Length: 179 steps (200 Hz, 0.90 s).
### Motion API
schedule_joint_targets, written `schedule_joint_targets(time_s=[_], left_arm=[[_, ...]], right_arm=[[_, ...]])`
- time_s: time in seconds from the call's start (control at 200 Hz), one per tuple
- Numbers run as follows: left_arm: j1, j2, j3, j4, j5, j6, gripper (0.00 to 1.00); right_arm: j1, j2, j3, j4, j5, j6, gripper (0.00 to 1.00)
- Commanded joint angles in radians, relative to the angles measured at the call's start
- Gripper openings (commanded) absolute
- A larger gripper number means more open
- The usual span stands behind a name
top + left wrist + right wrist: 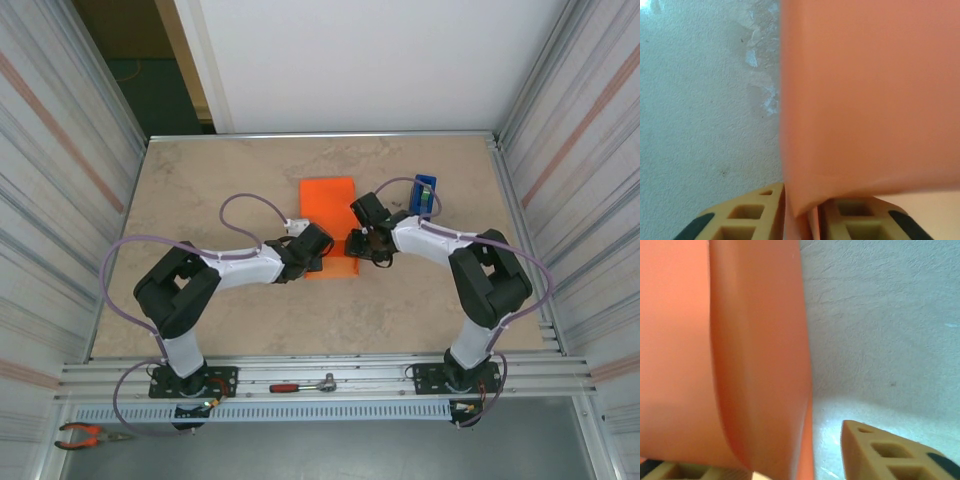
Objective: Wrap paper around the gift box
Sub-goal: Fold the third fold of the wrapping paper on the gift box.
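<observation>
Orange paper (pixel 328 205) in the middle of the worktop (pixel 220 190), a little toward the far edge, long axis running near to far. Flanked at its near end by both grippers: left gripper (pixel 312 248) at the left edge, right gripper (pixel 364 240) at the right edge, about equally close. Left wrist view: fingers (pixel 747 215) a narrow gap apart, raised fold in between; can't tell whether pinched or loose. Right wrist view: fingers (pixel 885 452) clearly apart, flap passing between, nothing clamped. Gift box presumably under the sheet. Blue tape dispenser (pixel 425 195) near the right edge, closer to the right arm. Next, probably: fold flaps inward across the short axis.
</observation>
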Motion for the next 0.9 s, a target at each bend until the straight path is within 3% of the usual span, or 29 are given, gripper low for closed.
schedule_joint_targets(time_s=[0.0, 0.075, 0.12, 0.175, 0.235, 0.271, 0.421, 0.511, 0.661, 0.706, 0.767, 0.837, 0.892], left_arm=[[-0.006, 0.005, 0.004, -0.019, -0.011, 0.006, 0.33], [-0.007, 0.002, 0.002, -0.018, -0.006, 0.006, 0.37], [-0.006, -0.001, -0.002, -0.014, -0.002, 0.005, 0.38], [-0.007, -0.005, -0.006, -0.013, 0.007, 0.004, 0.40], [-0.007, -0.012, -0.010, -0.011, 0.013, 0.004, 0.41], [-0.007, -0.017, -0.014, -0.010, 0.017, 0.003, 0.42], [-0.007, -0.047, -0.034, -0.005, 0.036, -0.002, 0.45], [-0.007, -0.061, -0.049, 0.000, 0.050, -0.010, 0.45], [-0.013, -0.072, -0.074, 0.013, 0.056, -0.022, 0.40], [-0.014, -0.073, -0.079, 0.015, 0.057, -0.026, 0.39], [-0.014, -0.073, -0.086, 0.021, 0.062, -0.033, 0.38], [-0.017, -0.072, -0.089, 0.025, 0.061, -0.035, 0.35], [-0.019, -0.070, -0.090, 0.028, 0.061, -0.038, 0.30]], right_arm=[[-0.006, 0.035, 0.014, -0.044, 0.008, -0.024, 0.31], [-0.008, 0.031, 0.003, -0.038, 0.000, -0.027, 0.15], [-0.007, 0.022, -0.008, -0.035, -0.002, -0.027, 0.14], [-0.006, 0.009, -0.023, -0.031, -0.009, -0.028, 0.23], [-0.006, -0.011, -0.041, -0.032, -0.010, -0.024, 0.45], [-0.004, -0.023, -0.050, -0.033, -0.011, -0.021, 0.52], [0.010, -0.074, -0.104, -0.027, -0.003, -0.013, 0.52], [0.015, -0.079, -0.124, -0.020, 0.001, -0.006, 0.45], [0.016, -0.064, -0.131, -0.014, 0.001, -0.004, 0.12], [0.017, -0.063, -0.131, -0.013, 0.001, -0.004, 0.09], [0.018, -0.066, -0.133, -0.013, 0.003, -0.004, 0.16], [0.020, -0.073, -0.132, -0.018, 0.005, -0.001, 0.39], [0.020, -0.077, -0.132, -0.019, 0.005, 0.000, 0.41]])
